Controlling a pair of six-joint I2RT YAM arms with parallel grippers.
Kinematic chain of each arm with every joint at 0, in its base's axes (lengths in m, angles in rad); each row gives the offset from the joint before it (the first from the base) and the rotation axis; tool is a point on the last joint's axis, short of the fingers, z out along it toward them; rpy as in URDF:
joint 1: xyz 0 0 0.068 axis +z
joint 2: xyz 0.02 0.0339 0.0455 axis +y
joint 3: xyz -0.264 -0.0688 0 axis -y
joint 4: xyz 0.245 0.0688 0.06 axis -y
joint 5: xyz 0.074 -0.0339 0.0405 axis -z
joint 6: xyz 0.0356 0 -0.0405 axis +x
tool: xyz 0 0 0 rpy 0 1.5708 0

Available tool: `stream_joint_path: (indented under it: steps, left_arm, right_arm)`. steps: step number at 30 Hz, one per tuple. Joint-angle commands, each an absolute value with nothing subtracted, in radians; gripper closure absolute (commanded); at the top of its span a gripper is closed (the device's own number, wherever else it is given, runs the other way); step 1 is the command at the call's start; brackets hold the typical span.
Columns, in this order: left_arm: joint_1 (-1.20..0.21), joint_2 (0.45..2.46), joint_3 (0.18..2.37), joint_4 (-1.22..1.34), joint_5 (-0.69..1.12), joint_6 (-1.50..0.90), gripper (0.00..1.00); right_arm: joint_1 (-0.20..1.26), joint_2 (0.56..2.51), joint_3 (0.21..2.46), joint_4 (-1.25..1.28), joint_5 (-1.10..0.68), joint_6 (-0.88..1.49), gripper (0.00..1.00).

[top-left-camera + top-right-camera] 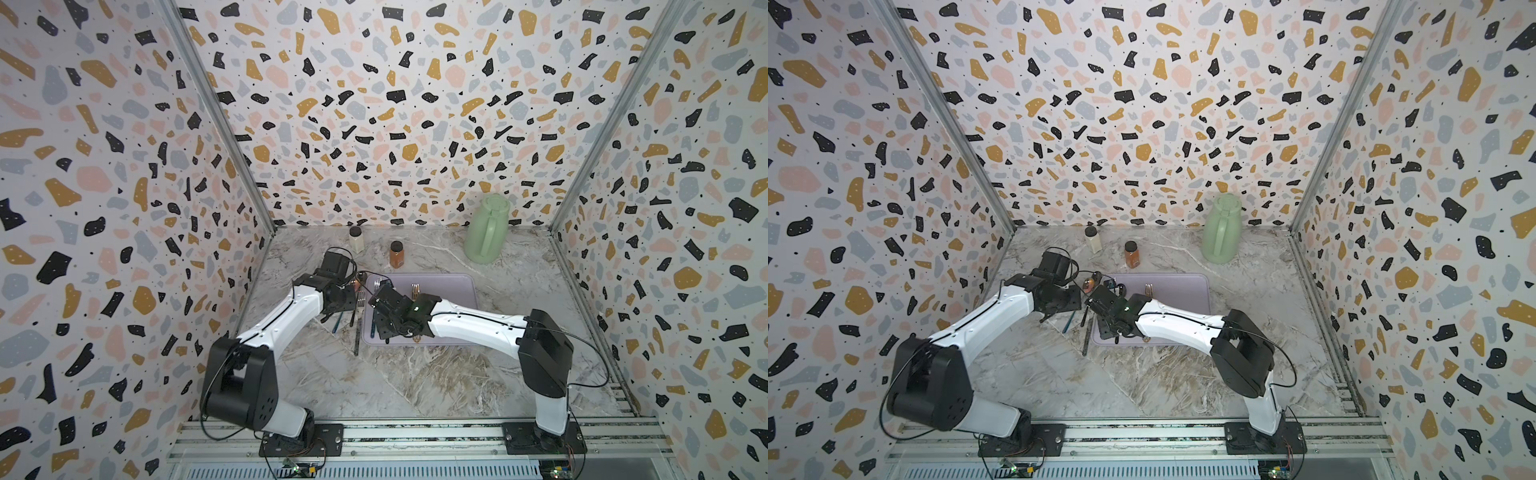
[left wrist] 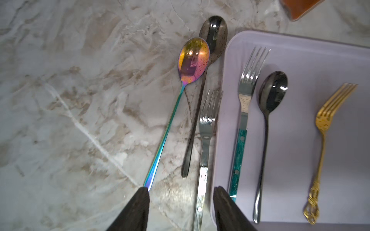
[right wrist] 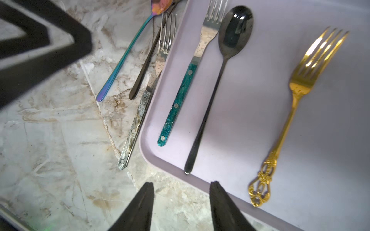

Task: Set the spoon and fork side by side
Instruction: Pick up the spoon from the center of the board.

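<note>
In both top views the two arms meet over the left edge of the lilac tray [image 1: 455,284]. Most of the cutlery hides beneath them, so I cannot read either grip from here.

On the left wrist camera I count three forks and three spoons. The teal-handled fork [image 2: 243,112] and the black spoon [image 2: 273,90] lie side by side on the tray, close but apart. Their long axes run nearly parallel, heads away from the fingers, handles toward them. A gold fork [image 2: 325,120] lies on the tray too, well apart from the pair. A rainbow spoon [image 2: 193,58], a dark spoon [image 2: 214,34] and a marble-handled fork [image 2: 206,124] rest on the marble table [image 2: 70,100], heads the same way. My left gripper [image 2: 181,190] is spread and pinches nothing; the marble-handled fork's handle runs under the gap.

On the right wrist camera, my right gripper [image 3: 182,185] is also spread and empty, at the tray's corner. The black spoon's handle tip sits just beyond the gap, the teal handle end slightly farther.
</note>
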State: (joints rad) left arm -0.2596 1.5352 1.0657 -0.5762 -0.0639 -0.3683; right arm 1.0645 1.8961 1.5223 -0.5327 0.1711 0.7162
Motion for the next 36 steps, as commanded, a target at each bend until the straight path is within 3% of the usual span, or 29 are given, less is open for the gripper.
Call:
stream_joint_path:
  steps: [1,9,13,23,33,36]
  left_arm:
    - [-0.256,1.618,1.096,-0.467,-0.093,-0.287,0.42]
    - [-0.217,1.847,1.235,-0.526,-0.043,-0.241,0.48]
    - [-0.208,1.895,1.271,-0.551,-0.078,-0.25,0.57]
    - [-0.195,1.954,1.321,-0.586,-0.081,-0.265,0.6]
    - [-0.193,1.989,1.317,-0.585,-0.04,-0.301,0.78]
    - [-0.194,1.997,1.324,-0.593,-0.039,-0.302,0.9]
  right_arm:
    - [1.027,1.786,1.47,-0.555,0.203,0.676,0.49]
    - [0.968,1.633,1.32,-0.55,0.251,0.641,0.48]
    - [0.936,1.582,1.279,-0.546,0.251,0.629,0.48]
    - [0.886,1.505,1.208,-0.54,0.253,0.624,0.48]
    - [0.845,1.431,1.139,-0.538,0.255,0.634,0.48]
    - [0.832,1.407,1.12,-0.538,0.258,0.631,0.48]
